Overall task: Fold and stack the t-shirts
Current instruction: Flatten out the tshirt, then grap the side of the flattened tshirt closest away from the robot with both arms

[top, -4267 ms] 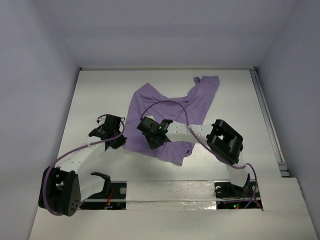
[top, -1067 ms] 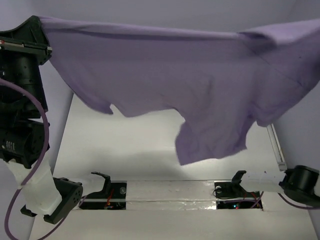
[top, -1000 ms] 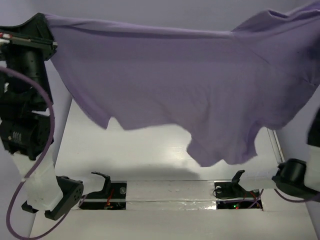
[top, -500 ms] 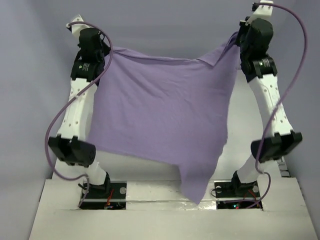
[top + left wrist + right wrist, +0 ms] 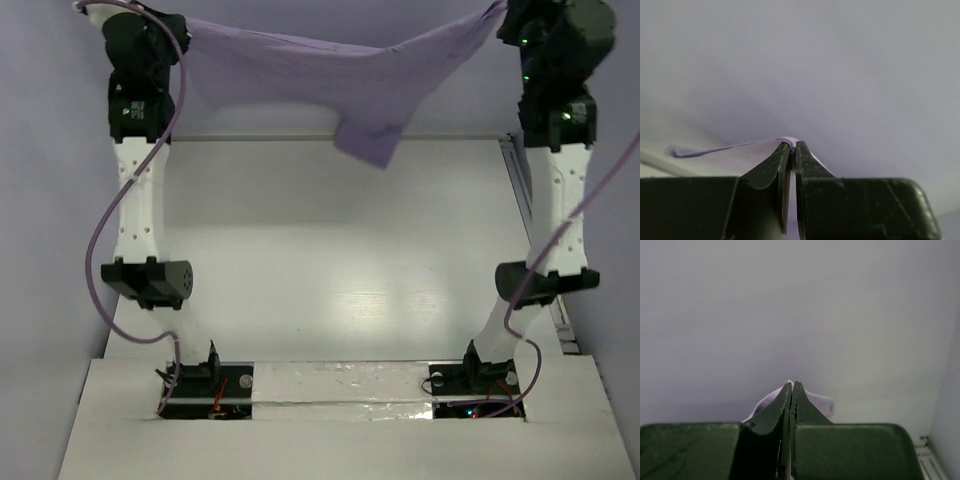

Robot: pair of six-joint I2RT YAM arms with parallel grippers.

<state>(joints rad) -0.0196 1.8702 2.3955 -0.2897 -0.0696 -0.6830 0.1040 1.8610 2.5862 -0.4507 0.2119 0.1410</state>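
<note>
Lavender t-shirt (image 5: 320, 68) hangs stretched high above the tabletop (image 5: 340, 270), one flap drooping near the middle; the left pincer (image 5: 792, 146) and right pincer (image 5: 791, 385) each clamp tight on an upper edge.

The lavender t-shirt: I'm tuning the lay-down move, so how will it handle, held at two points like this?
Probably very floppy: the t-shirt sags between the left gripper and right gripper, with a flap drooping mid-span. Likely light, since thin pinches of cloth carry it all. It would probably crumple rather than lie flat if lowered without tension.
</note>
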